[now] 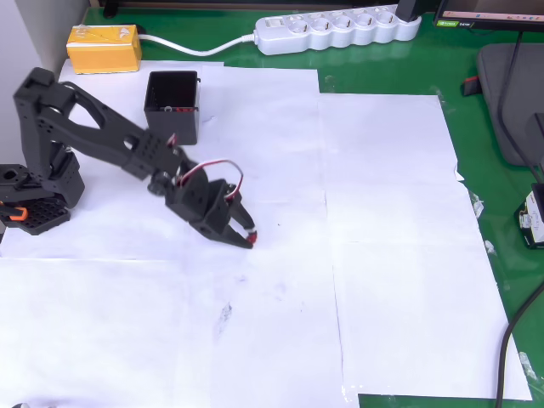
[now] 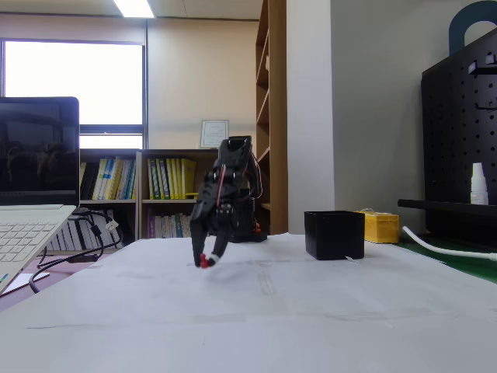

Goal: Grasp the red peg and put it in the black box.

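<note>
White paper on the worktop [image 2: 311, 326] lay nearest; tool [image 2: 204, 261] pinched the red peg [image 2: 204, 263] just above it, black box [image 1: 172, 104] at eleven o'clock.

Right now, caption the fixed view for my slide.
Black pincer holds tiny dark red peg above white paper, right of square black plastic box.

Looks like an office or a small lab room. Bookshelves [image 2: 167, 194] full of books along the back wall under a window [image 2: 74, 89], ceiling strip light [image 2: 133, 8] above. An open laptop [image 2: 35, 194] at the left, a black pegboard [image 2: 458, 140] at the right. White paper sheets [image 1: 382, 212] over a green table mat [image 1: 501, 255], with a white power strip [image 1: 336, 30] near the far edge.
</note>
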`<state>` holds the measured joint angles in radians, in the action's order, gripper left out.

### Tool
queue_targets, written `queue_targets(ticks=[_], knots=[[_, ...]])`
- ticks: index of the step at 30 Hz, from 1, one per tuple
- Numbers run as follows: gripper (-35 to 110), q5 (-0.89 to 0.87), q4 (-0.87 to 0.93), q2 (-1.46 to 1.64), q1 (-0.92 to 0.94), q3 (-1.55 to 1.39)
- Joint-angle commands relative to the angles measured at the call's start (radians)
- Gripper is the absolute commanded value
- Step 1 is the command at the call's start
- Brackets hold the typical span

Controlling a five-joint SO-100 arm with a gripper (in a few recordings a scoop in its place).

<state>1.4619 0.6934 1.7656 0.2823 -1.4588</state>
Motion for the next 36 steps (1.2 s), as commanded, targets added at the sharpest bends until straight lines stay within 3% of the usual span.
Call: queue_targets(ticks=[1, 8, 15, 25, 36], knots=[[-1, -0.048, 0.41, -0.141, -0.009, -0.244], [-1, -0.118, 0.56, -0.249, -0.115, -0.265], [0, -0.261, 0.727, -0.347, -0.334, -0.267], [0, -0.428, 0.785, -0.37, -0.653, -0.296], [0, -0.581, 0.879, -0.186, -0.902, -0.522]])
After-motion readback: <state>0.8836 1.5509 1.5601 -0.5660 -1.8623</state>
